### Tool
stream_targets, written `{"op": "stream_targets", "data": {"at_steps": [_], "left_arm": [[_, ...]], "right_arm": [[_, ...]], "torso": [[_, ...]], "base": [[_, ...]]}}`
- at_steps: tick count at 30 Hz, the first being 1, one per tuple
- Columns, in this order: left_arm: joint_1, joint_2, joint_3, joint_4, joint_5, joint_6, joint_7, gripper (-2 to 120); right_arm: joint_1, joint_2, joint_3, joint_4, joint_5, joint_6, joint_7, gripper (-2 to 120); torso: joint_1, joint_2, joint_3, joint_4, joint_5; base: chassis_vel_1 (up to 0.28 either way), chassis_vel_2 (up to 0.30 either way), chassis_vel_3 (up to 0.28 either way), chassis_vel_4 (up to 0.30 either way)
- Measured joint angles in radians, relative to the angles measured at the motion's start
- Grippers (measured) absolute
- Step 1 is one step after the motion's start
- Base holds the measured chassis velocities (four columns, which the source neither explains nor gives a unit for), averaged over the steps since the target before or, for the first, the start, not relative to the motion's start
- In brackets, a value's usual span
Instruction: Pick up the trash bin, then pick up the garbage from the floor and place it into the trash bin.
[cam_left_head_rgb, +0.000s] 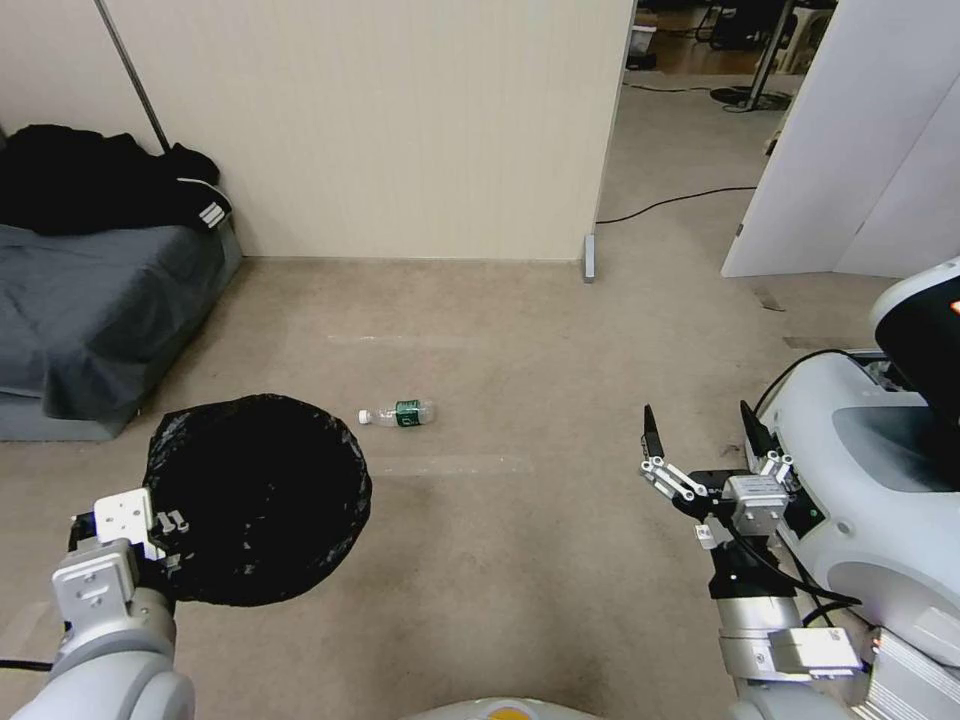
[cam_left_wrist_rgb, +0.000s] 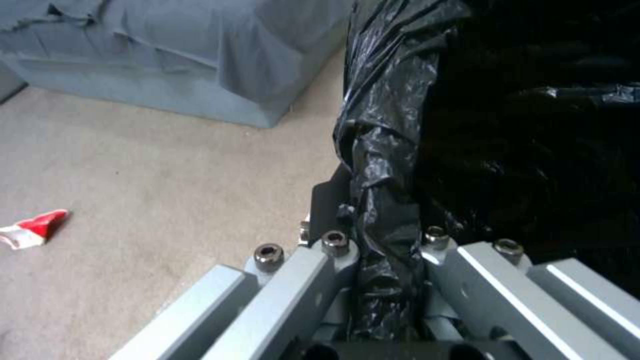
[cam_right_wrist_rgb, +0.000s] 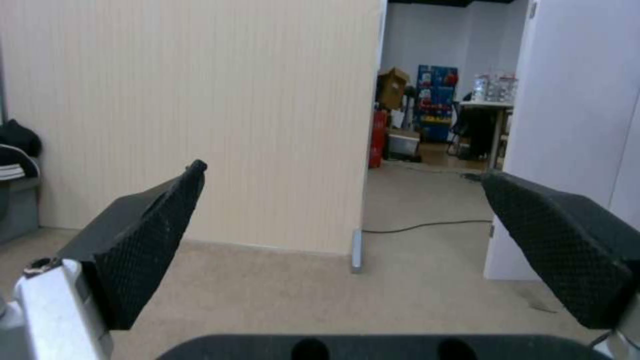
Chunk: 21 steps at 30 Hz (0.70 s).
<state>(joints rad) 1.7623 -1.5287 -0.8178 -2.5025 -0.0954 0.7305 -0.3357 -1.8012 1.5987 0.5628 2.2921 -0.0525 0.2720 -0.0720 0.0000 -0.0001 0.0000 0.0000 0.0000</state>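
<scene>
We see the left end effector (cam_left_head_rgb: 165, 535) pinching the bag-covered rim of the trash bin (cam_left_head_rgb: 258, 498), which it holds off the carpeted floor (cam_left_head_rgb: 520, 520) low on our left, its fingers (cam_left_wrist_rgb: 320, 220) clamped on the crinkled black liner (cam_left_wrist_rgb: 387, 165). A small plastic bottle with a green label (cam_left_head_rgb: 398, 412) lies on its side on the floor just beyond the bin, and a red and white wrapper (cam_left_wrist_rgb: 32, 227) lies on the carpet near the grey bed (cam_left_head_rgb: 90, 310). The right end effector (cam_left_head_rgb: 700, 435) hangs above the floor on our right, well apart from the bottle, its black fingers (cam_right_wrist_rgb: 143, 235) spread wide and holding nothing.
</scene>
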Motion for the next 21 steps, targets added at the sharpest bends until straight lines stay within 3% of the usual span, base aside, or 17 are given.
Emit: {"op": "stream_targets", "data": {"at_steps": [13,21], "left_arm": [[-0.010,-0.010,0.011,0.000,0.010,-0.016,0.005,1],[-0.013,-0.010,-0.003,0.000,0.007,-0.030,0.006,1]], "right_arm": [[-0.002,0.001,-0.003,-0.003,0.002,0.000,-0.016,100],[-0.001,0.003,0.002,0.000,0.011,-0.002,-0.016,100]], "torso": [[0.000,0.000,0.000,-0.0001,0.0000],[0.000,0.000,0.000,0.0000,0.0001]], "base": [[-0.015,0.009,0.007,-0.015],[-0.122,0.130,0.126,-0.128]]}}
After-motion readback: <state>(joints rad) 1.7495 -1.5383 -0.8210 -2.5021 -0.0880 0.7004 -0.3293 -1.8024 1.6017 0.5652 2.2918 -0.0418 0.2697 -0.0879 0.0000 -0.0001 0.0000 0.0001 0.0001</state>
